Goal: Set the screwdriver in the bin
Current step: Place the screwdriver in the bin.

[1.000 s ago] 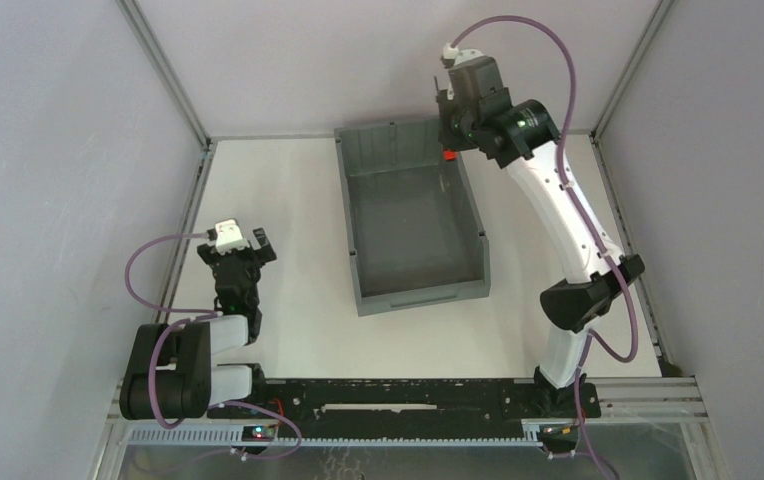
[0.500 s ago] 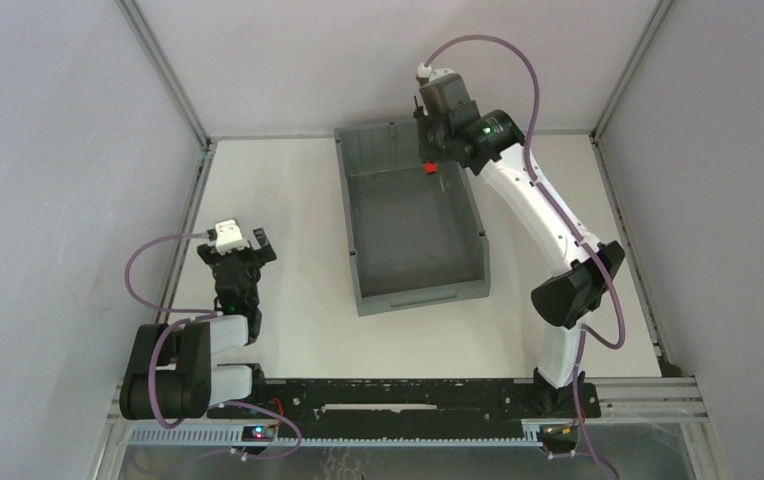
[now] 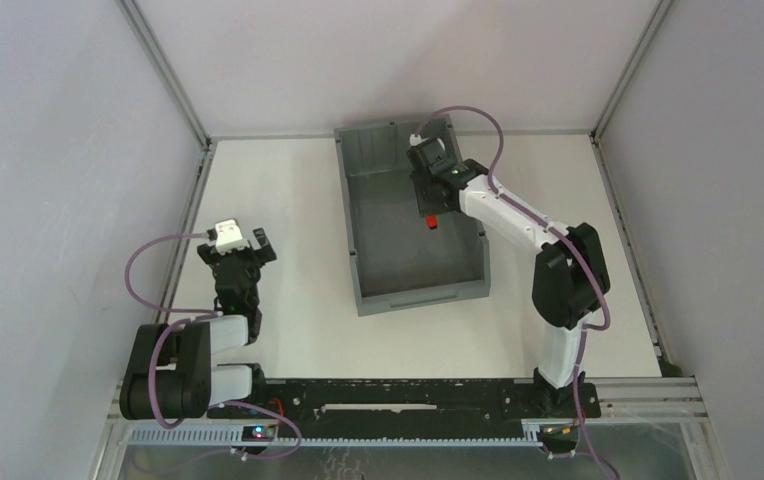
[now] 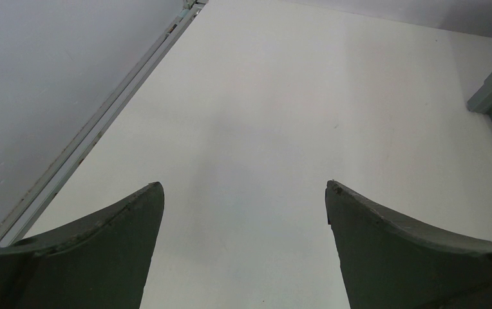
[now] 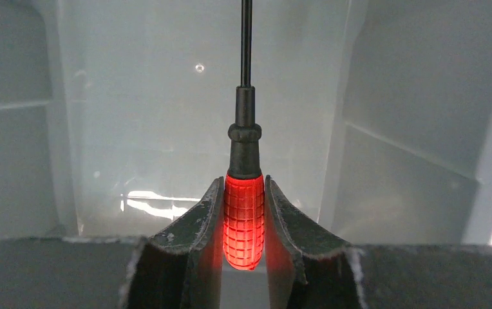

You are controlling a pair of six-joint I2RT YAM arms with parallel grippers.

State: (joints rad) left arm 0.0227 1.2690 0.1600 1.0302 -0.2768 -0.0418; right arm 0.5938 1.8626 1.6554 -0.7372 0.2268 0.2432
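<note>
— Where's the screwdriver (image 5: 245,138)?
— Pinched by its red handle in my right claw (image 5: 243,187). The shaft lies crosswise to my fingers above the floor of the bin (image 3: 423,297), with walls on either side.
— And your other arm?
— My left claw (image 4: 243,193) hangs spread over the table (image 4: 263,96), well apart from the bin.
— What changed?
— A second ago I was up at the bin's far right corner. Now I'm lower, over its middle.
</note>
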